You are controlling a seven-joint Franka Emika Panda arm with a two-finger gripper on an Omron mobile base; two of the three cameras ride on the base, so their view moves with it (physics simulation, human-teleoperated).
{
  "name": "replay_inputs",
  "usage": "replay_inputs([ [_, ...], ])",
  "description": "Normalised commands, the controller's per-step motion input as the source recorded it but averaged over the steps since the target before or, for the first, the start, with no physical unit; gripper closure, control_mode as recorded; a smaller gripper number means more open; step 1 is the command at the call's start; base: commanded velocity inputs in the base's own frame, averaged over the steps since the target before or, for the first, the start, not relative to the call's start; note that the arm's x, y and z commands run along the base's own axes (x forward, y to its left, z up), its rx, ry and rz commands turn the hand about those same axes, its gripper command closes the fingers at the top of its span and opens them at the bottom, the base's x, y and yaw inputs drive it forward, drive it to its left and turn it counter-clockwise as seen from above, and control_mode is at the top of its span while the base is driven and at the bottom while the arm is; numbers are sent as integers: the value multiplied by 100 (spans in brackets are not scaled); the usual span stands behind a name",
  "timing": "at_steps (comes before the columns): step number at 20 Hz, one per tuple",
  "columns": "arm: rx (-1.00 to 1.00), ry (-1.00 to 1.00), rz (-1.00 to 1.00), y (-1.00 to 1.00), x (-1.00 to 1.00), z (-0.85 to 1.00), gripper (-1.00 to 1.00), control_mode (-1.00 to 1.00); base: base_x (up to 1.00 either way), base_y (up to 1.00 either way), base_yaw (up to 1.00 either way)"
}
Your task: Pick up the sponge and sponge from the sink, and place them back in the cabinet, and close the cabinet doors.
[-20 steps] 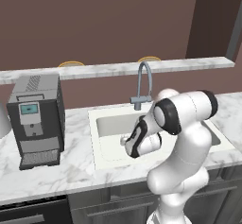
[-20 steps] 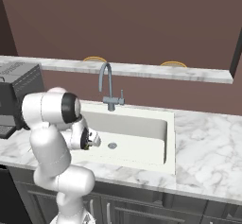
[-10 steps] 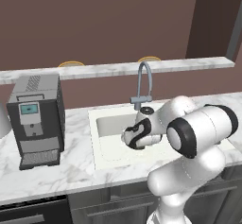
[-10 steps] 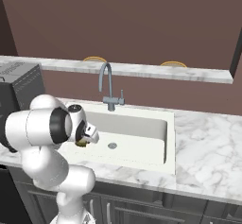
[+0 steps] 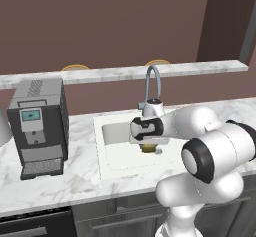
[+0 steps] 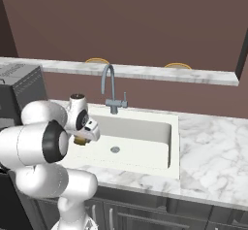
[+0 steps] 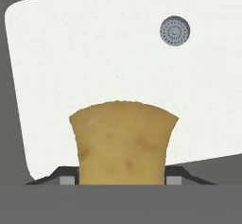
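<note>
Tool state: the tool (image 7: 122, 180) is closed on the golden-tan sponge (image 7: 123, 142); the sponge is clamped between the two fingers, which show as small grey tips at either side of its base.
Sponge position: the golden-tan sponge (image 5: 148, 147) is held clear above the floor of the sink (image 5: 116, 160), just below the wrist; in the right base view it (image 6: 80, 139) hangs at the left part of the basin.
Reason for hold: the sponge is judged to be lifted free for carriage to the cabinet.
Drain: the round grey perforated drain (image 7: 175, 30) is seen at 1 o'clock from the sponge in the hand view.
Sponge material: porous, mottled tan, block with a curved top edge and sharp, flared upper corners.
Sink material: smooth white basin, rounded corners, set in the veined white marble desk (image 6: 213, 151).
Faucet: grey gooseneck faucet (image 6: 110, 86), at 12 o'clock of the basin.
Second sponge: its position cannot be told.
</note>
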Motion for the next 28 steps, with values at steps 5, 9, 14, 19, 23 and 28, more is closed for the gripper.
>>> replay_inputs([
  [5, 0, 18, -2, 0, -20, 33, 100, -100, 0, 0, 0],
  [9, 0, 9, 0, 0, -21, 20, 100, -100, 0, 0, 0],
  [14, 0, 0, 0, 0, -24, 9, 100, -100, 0, 0, 0],
  [19, -1, 0, 0, 0, -31, 10, 100, -100, 0, 0, 0],
  [23, -1, -2, 0, 0, -41, 12, 100, -100, 0, 0, 0],
  [28, 0, -3, 0, 0, -41, 21, 100, -100, 0, 0, 0],
])
